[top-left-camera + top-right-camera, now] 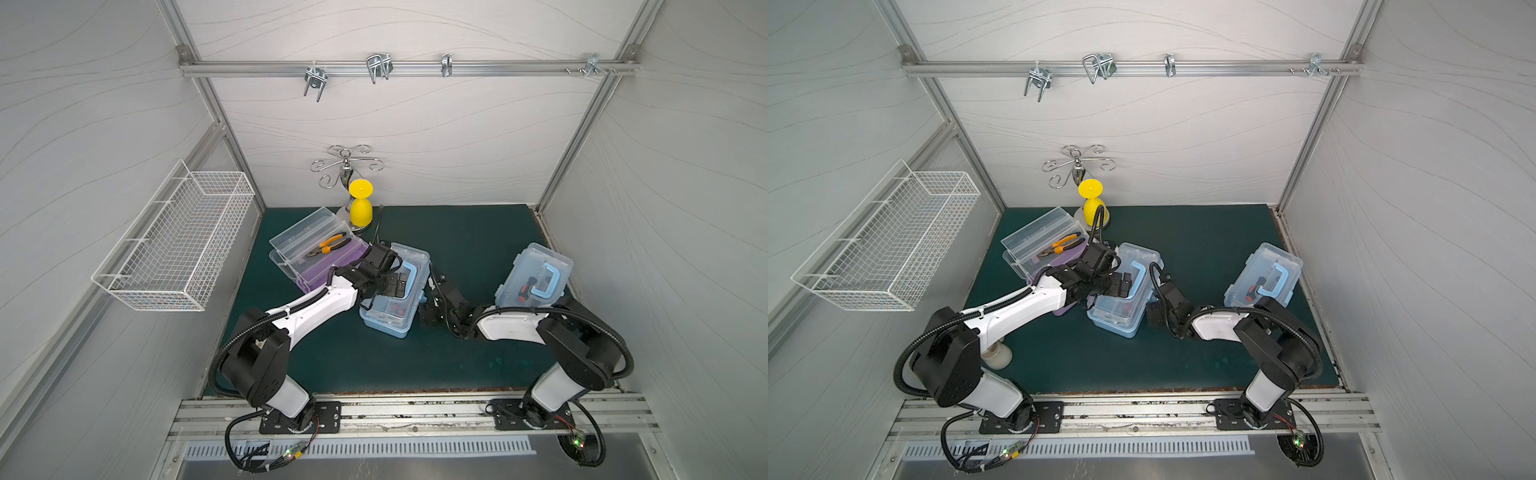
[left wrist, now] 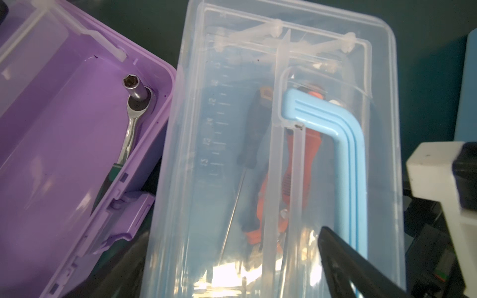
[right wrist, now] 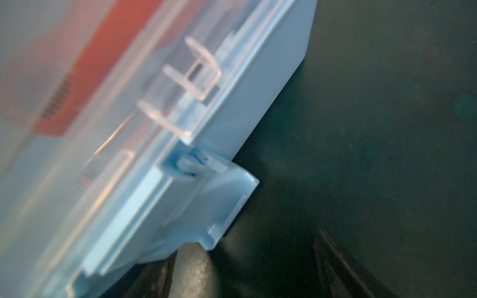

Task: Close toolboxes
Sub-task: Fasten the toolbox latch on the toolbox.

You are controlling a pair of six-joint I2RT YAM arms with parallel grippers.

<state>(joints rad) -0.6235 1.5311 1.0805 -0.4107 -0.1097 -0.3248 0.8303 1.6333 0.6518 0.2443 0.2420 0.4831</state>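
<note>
The blue box at the right [image 1: 534, 276], by the wall, looks shut, though I can't see its catch. The middle blue box [image 1: 390, 320] has its clear lid down, but its blue catch [image 3: 219, 196] sticks out unfastened. The left gripper [image 1: 395, 286] rests over that lid beside the handle, jaws spread and holding nothing. The right gripper [image 3: 255, 242] sits low at the box's right side, jaws also spread, one finger just under the catch. The purple box [image 1: 332, 266], far left, gapes open and looks untouched. I'd say roughly halfway.
</note>
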